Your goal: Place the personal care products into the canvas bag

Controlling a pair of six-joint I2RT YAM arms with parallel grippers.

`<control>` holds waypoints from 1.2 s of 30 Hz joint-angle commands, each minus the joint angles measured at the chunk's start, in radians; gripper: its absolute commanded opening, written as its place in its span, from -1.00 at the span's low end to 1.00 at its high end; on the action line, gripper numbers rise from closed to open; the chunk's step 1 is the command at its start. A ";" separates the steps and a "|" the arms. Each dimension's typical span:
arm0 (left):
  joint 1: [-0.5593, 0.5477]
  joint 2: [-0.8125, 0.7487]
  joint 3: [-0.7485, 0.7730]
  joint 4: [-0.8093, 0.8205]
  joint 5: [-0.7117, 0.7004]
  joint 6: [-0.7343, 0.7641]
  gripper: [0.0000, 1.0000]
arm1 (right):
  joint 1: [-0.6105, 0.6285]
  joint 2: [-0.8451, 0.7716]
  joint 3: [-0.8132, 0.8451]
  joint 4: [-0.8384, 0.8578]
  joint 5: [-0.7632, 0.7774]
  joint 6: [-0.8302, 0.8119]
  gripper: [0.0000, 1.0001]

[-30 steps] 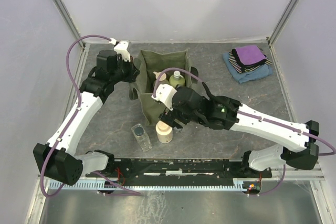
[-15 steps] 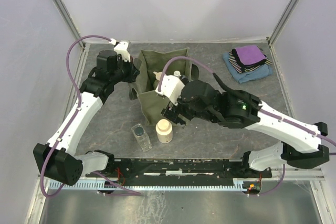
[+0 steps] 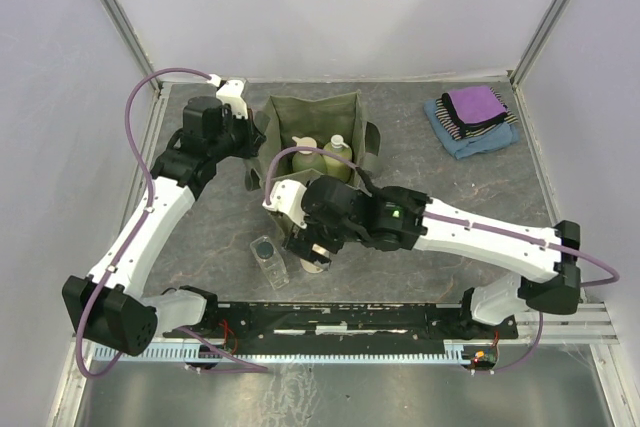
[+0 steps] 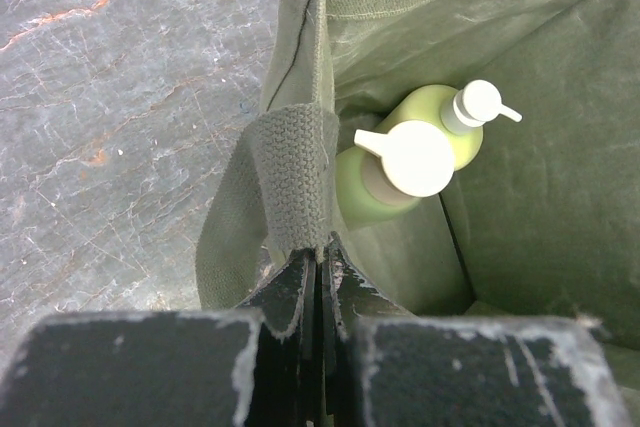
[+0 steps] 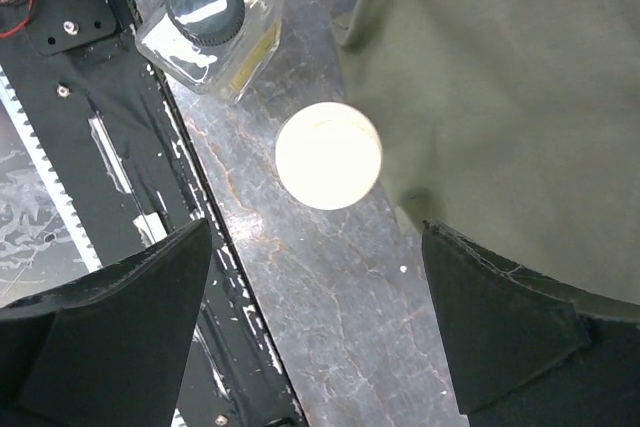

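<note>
The canvas bag point(image 3: 312, 112) is standing open on the worktop point(image 3: 430, 147), at the upper centre of the top view. The left pincer point(image 4: 318, 259) is clenching a webbing handle point(image 4: 295, 172) at the bag's left rim and holding that side up.

Two of the four products are sitting inside the bag, side by side and touching: the yellow-green pump bottle point(image 4: 432, 115) and the round green bottle point(image 4: 362, 197). By count, you are about halfway through.

Two products are standing upright outside the bag, at the lower centre of the top view. These are the clear square bottle point(image 5: 208, 17) with the dark cap and the cream jar point(image 5: 328, 155), near each other but apart. The right pincer point(image 5: 315, 232) is hovering released, jaws wide, over the cream jar and is not touching it. Treat this jar as the step in hand.

The folded cloths point(image 3: 470, 117) are lying at the upper right, well apart from the work; leave them.

The bag's near wall is sagging just beside the cream jar. One finger is likely to brush the fabric on the way down. The clear square bottle is flanking the jar's other side with more room.
</note>
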 commanded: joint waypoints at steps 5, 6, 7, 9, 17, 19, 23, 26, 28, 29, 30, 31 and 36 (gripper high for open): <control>-0.002 -0.044 -0.005 -0.025 -0.005 0.056 -0.95 | -0.081 0.036 -0.132 0.169 -0.094 0.034 0.87; -0.002 -0.045 -0.006 -0.026 -0.007 0.057 -0.95 | -0.086 0.038 -0.140 0.176 -0.097 0.030 0.87; -0.002 -0.046 -0.007 -0.026 -0.007 0.056 -0.95 | -0.089 0.042 -0.147 0.183 -0.100 0.024 0.87; -0.002 -0.048 -0.007 -0.025 -0.008 0.057 -0.95 | -0.092 0.056 -0.158 0.196 -0.113 0.015 0.87; -0.002 -0.050 -0.002 -0.031 -0.016 0.064 -0.95 | -0.095 0.095 -0.188 0.274 -0.182 0.024 0.83; -0.002 -0.050 -0.005 -0.032 -0.016 0.064 -0.95 | -0.094 0.108 -0.187 0.270 -0.193 0.025 0.71; -0.002 -0.050 -0.008 -0.032 -0.018 0.065 -0.95 | -0.095 0.123 -0.189 0.254 -0.204 0.029 0.56; -0.002 -0.051 -0.011 -0.033 -0.018 0.066 -0.95 | -0.094 0.130 -0.193 0.238 -0.195 0.030 0.54; -0.002 -0.053 -0.013 -0.034 -0.019 0.067 -0.95 | -0.094 0.135 -0.197 0.228 -0.185 0.030 0.54; -0.002 -0.054 -0.014 -0.033 -0.019 0.066 -0.95 | -0.094 0.138 -0.199 0.225 -0.183 0.030 0.54; -0.002 -0.053 -0.016 -0.034 -0.018 0.065 -0.95 | -0.095 0.140 -0.201 0.226 -0.182 0.029 0.54; -0.001 -0.054 -0.017 -0.034 -0.018 0.064 -0.95 | -0.094 0.142 -0.203 0.226 -0.183 0.029 0.54; -0.002 -0.054 -0.020 -0.033 -0.018 0.065 -0.95 | -0.094 0.158 -0.202 0.226 -0.184 0.029 0.49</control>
